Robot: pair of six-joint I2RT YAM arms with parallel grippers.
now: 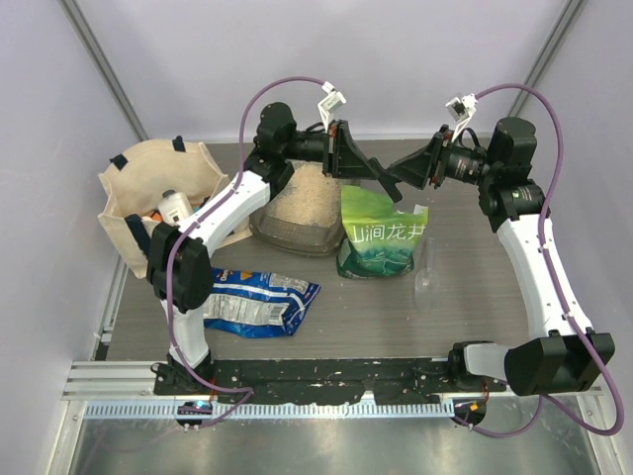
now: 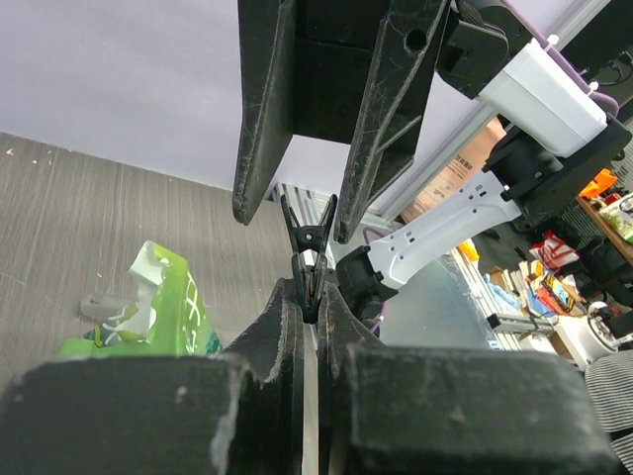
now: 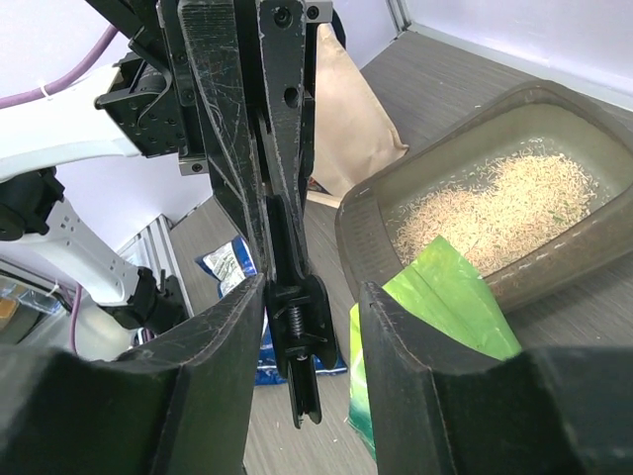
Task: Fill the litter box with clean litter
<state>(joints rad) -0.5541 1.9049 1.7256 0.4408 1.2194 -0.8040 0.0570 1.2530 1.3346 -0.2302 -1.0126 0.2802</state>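
The litter box (image 1: 269, 230) is a smoky grey tray at the back of the table, also in the right wrist view (image 3: 368, 230). Tan clean litter (image 1: 303, 196) lies heaped inside it (image 3: 495, 203). Both grippers meet in the air above the green bag, right of the box. My left gripper (image 1: 368, 166) is shut on a small black spring clip (image 2: 310, 259), pinching one end between its fingertips (image 2: 312, 297). My right gripper (image 1: 392, 182) stands open around the clip's other end (image 3: 297, 332), with a gap showing on one side (image 3: 312, 289).
A green-and-white printed bag (image 1: 382, 236) stands open just right of the box. A blue crinkly packet (image 1: 259, 301) lies at the front left. A beige tote bag (image 1: 156, 196) sits at the left edge. A clear plastic piece (image 1: 425, 267) lies right of the green bag.
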